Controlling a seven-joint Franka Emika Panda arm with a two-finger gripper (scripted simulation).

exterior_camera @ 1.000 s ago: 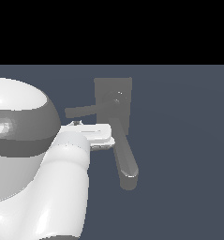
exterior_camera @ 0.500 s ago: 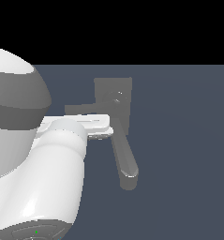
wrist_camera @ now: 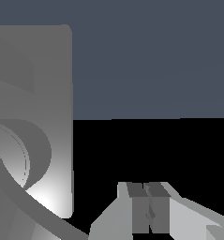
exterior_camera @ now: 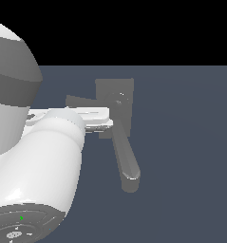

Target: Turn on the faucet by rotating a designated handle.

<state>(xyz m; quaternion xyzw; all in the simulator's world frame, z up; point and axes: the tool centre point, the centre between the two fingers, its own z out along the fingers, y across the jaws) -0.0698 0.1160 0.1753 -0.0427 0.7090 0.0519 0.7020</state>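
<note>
Since a second ago my arm has swung toward nine o'clock in the exterior view: the big white link that covers the lower left now shows more of its round end, and more of my hand shows as a pale bar running toward three o'clock. My jaws have crept closer to the faucet and now overlap its nine o'clock edge, where before their tip sat a little lower and further toward the spout.

That faucet's square base plate stands upright at about twelve o'clock from the middle of the exterior view, its round hub near the plate's centre. Its thick spout hangs from the hub toward five o'clock and ends in a rounded tip. A thin flat handle juts from the hub toward nine o'clock, just above my hand.

From my wrist, my jaws are pressed together, pad against pad, with nothing between them. The plate is just beside them, its straight edge and rounded corner clear to see. Beyond that edge lies open dark floor, with free room at three o'clock of the spout.
</note>
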